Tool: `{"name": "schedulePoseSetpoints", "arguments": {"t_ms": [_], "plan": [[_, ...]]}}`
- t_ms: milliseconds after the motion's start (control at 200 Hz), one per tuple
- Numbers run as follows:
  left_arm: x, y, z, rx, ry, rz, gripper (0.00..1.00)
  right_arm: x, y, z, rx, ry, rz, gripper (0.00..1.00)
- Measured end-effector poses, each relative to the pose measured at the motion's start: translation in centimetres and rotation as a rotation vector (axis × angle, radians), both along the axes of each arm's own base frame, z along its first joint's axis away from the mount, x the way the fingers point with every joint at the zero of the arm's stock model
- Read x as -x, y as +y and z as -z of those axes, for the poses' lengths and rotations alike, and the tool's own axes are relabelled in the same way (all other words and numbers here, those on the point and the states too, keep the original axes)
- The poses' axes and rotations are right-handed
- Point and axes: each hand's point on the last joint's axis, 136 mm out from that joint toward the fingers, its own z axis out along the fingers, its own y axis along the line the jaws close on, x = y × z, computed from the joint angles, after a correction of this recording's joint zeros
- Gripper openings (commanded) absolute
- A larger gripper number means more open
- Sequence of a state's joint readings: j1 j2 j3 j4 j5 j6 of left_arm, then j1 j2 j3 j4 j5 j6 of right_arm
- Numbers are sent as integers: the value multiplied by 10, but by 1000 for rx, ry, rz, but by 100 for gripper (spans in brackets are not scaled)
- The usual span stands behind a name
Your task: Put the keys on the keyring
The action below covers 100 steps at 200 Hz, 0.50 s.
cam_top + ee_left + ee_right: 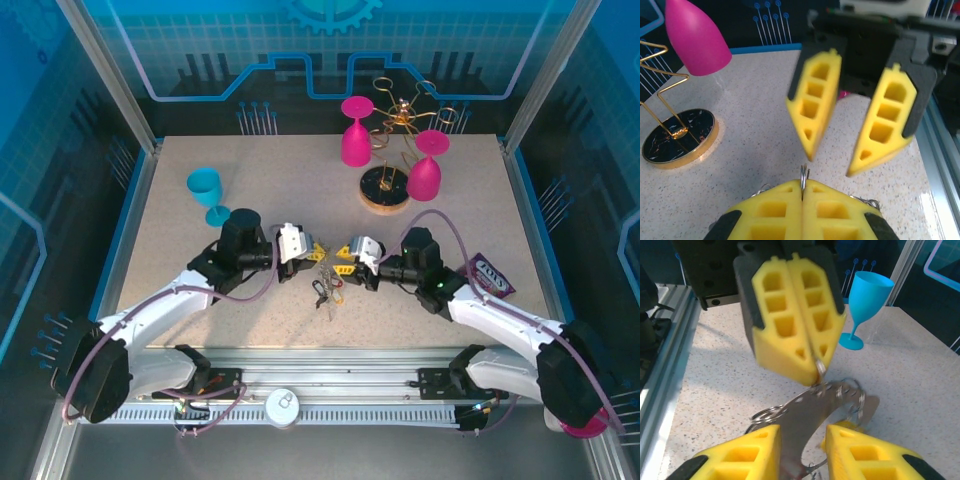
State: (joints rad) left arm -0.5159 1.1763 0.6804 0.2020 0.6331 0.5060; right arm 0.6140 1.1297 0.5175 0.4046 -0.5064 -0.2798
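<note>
The left gripper has its ribbed yellow foam fingers pressed flat together, pinching the keyring, a thin double wire that stands up between their tips. Facing it, the right gripper stands with its wedge-shaped jaws apart, nothing between them. Below the two grippers, above the table, the keys hang in a small bunch of silvery metal, blurred in the right wrist view. The table is pale and speckled. A glossy blue goblet and a gold wire stand stand farther off.
</note>
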Motion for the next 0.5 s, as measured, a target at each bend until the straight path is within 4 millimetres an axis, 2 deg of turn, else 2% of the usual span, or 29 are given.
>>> {"name": "schedulePoseSetpoints", "arguments": {"t_ms": [100,335,500], "plan": [[0,0,-2,56,20,-16,0,1,3,1,-41,9,-13,27],[6,-3,-16,147,29,8,0,1,9,-27,-147,-44,-40,24],[8,-2,-23,189,28,19,0,0,11,-32,-176,-46,-50,23]]}}
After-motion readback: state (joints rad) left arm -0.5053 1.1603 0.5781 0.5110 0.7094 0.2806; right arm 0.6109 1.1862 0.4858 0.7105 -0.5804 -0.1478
